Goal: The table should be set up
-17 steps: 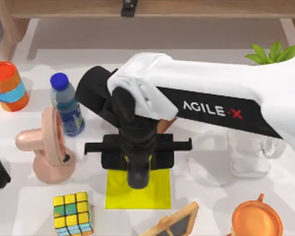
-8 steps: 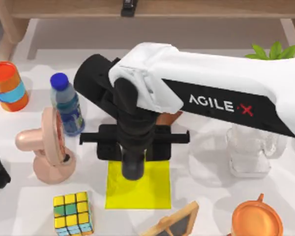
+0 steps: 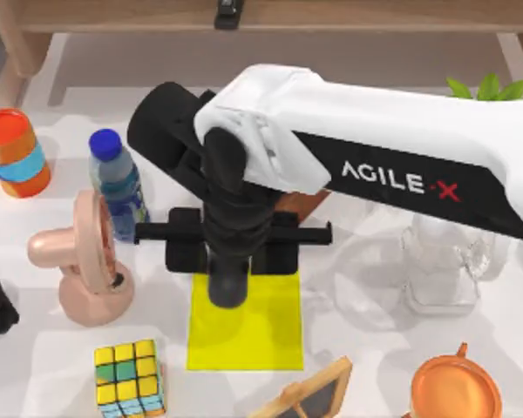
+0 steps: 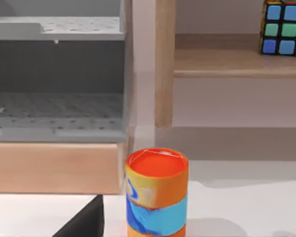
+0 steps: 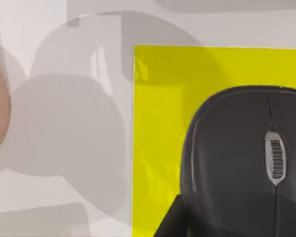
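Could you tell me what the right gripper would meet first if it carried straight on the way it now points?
Most likely the yellow mat, directly under the black computer mouse held in the right gripper pointing down at the table; the gap is unclear.

right arm [image 3: 375, 157] has pulled back toward the far edge, baring more of the yellow mat [image 3: 253, 335].
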Tool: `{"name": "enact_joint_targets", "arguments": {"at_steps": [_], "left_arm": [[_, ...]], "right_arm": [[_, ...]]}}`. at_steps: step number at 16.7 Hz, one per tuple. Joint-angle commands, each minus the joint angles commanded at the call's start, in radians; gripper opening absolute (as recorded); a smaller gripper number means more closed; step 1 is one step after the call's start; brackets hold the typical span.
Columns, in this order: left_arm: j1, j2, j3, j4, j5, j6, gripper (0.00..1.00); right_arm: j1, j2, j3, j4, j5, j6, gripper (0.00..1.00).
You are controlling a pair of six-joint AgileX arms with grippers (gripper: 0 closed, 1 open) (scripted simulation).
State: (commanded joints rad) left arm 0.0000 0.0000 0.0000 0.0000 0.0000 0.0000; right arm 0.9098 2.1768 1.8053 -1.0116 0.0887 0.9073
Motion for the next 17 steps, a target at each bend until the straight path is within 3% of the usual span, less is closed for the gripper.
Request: {"name": "enact_joint_targets", "arguments": {"at_steps": [15, 17], "left_arm": [[0.0, 0.0, 0.0, 0.0, 0.0, 0.0, 1.0], [0.0, 0.0, 0.0, 0.0, 0.0, 0.0, 1.0]], "right_arm": [[0.005, 0.07, -0.058, 0.002, -0.004, 0.0, 0.0], [0.005, 0.07, -0.058, 0.002, -0.004, 0.0, 0.15]]}}
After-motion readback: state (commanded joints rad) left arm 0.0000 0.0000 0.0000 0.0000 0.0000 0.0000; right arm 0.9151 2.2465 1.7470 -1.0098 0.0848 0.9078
